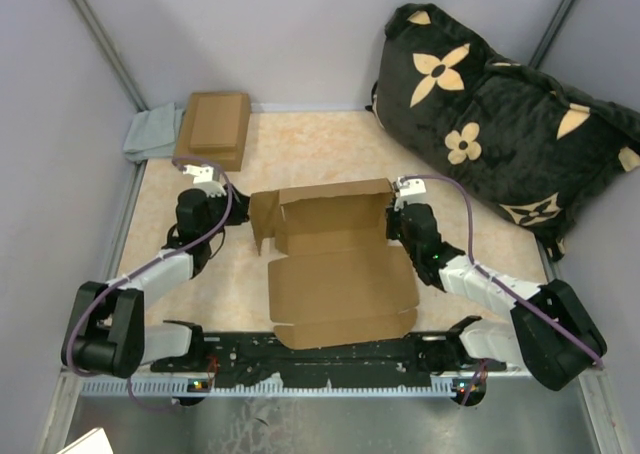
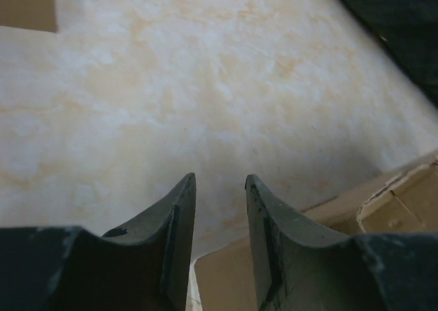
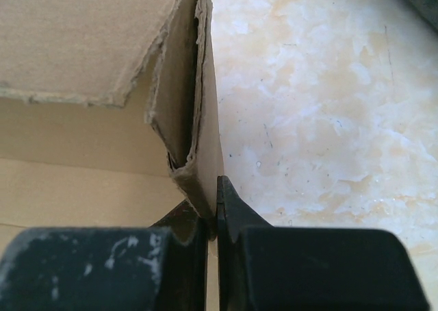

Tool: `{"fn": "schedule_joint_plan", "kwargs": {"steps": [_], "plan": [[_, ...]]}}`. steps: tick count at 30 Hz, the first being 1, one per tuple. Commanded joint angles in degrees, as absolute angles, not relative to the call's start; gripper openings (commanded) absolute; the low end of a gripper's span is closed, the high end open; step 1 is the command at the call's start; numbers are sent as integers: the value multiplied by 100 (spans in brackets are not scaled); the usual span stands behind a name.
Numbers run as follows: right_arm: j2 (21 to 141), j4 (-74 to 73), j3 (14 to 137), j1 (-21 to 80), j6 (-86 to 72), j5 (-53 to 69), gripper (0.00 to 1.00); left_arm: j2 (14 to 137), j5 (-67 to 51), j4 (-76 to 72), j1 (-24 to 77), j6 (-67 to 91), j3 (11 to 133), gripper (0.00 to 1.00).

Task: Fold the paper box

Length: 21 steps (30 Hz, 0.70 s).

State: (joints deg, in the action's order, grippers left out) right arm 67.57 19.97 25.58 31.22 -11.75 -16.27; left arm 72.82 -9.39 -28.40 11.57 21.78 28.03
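Right jaws clenched on the box (image 1: 340, 284), pinching its doubled-over right wall at the far end. Left jaws parted, nothing between them, over bare counter (image 1: 300, 149) just beside the box's left side. Box sits mid-counter between the arms, long axis running near to far: tray end with raised walls far, flat lid panel toward the bases.

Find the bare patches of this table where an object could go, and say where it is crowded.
Widest bare patch: the far strip of table between the stacked small boxes and the pillow, behind the paper box. A narrower one lies left of the left arm. Crowded: the middle and near edge, with that box and both arms.
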Motion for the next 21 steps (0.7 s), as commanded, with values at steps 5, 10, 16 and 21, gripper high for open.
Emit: {"fn": "schedule_joint_plan", "kwargs": {"steps": [5,10,16,21], "plan": [[6869,1817,2962,3070,-1257,-1343,0,6017,-1791,-2576,1219,2440,2137,41],[6943,1864,3005,3068,-1302,-1273,0,5128,-1764,-2276,1368,2592,1712,41],[6953,1881,2988,3067,-1384,-1186,0,5292,-1868,-2442,1575,2557,1613,42],[6896,1793,2997,3070,-1389,-1208,0,5293,-1949,-2247,1727,2559,1764,42]]}}
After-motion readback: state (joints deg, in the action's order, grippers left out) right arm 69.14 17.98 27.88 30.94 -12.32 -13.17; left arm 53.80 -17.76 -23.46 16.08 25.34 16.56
